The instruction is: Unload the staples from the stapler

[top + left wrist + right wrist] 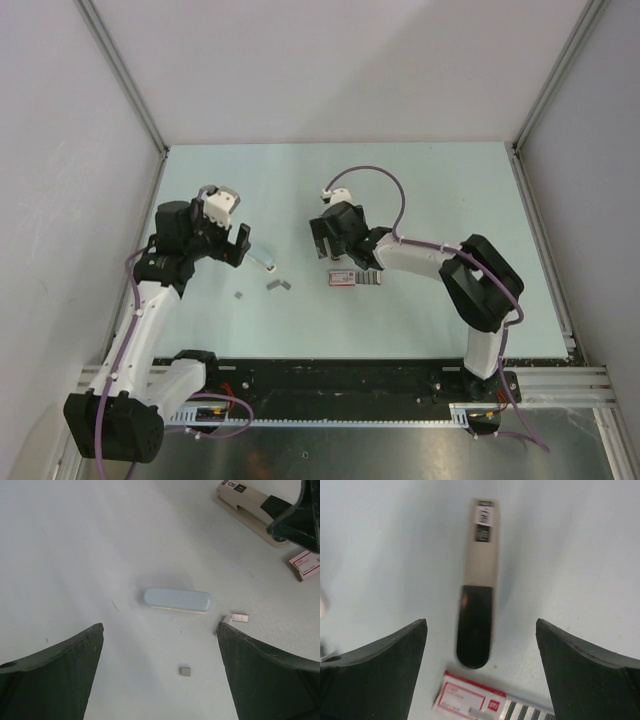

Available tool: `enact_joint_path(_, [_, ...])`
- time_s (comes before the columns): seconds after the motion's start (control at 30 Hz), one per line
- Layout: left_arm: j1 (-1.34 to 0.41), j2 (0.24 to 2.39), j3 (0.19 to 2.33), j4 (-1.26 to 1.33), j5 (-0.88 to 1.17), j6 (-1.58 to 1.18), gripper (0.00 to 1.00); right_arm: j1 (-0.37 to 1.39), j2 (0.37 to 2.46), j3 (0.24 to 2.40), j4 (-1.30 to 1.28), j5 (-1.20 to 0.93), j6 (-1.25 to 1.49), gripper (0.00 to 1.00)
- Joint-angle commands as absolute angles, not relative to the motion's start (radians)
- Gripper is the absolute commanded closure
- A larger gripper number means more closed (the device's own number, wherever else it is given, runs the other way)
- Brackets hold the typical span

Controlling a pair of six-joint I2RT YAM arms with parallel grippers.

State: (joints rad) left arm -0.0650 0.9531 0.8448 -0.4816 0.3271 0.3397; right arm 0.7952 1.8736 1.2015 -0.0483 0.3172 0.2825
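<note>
The right pincer [481, 623] stands wide open and empty, the stapler [479, 580] lying loose just ahead, centred in its gap, black end nearest; it looks light, rigid and smooth-sided, best pinched across its narrow flanks near mid-length, while the left pincer [160, 626] gapes empty too.

Top view looks down from behind; 2 close wrist views share the stapler [479, 580]
</note>
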Motion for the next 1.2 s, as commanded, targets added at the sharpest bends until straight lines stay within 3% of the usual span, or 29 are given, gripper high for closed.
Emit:
enact_joint_path(0.0, [-0.055,0.912,0.86,-0.487,0.37,0.329,0.0,0.894,1.737,1.22,-0.034,0.341,0.153,0.04])
enact_joint_path(0.17, [-0.041,0.934,0.871,-0.522,0.36,0.319,0.01,0.984,1.72,1.22,0.036,0.288,-0.05,0.01])
enact_joint_path(0.37, [-0.015,0.941,0.874,-0.544,0.381,0.322,0.01,1.028,1.745,1.222,0.031,0.009,-0.163,0.07])
enact_joint_path(0.53, [0.036,0.934,0.899,-0.546,0.401,0.309,0.01,1.042,1.819,1.26,0.008,-0.097,-0.22,0.12])
enact_joint_path(1.17, [0.07,0.948,0.932,-0.543,0.432,0.27,0.0,1.051,2.113,1.525,-0.121,-0.184,-0.345,0.28])
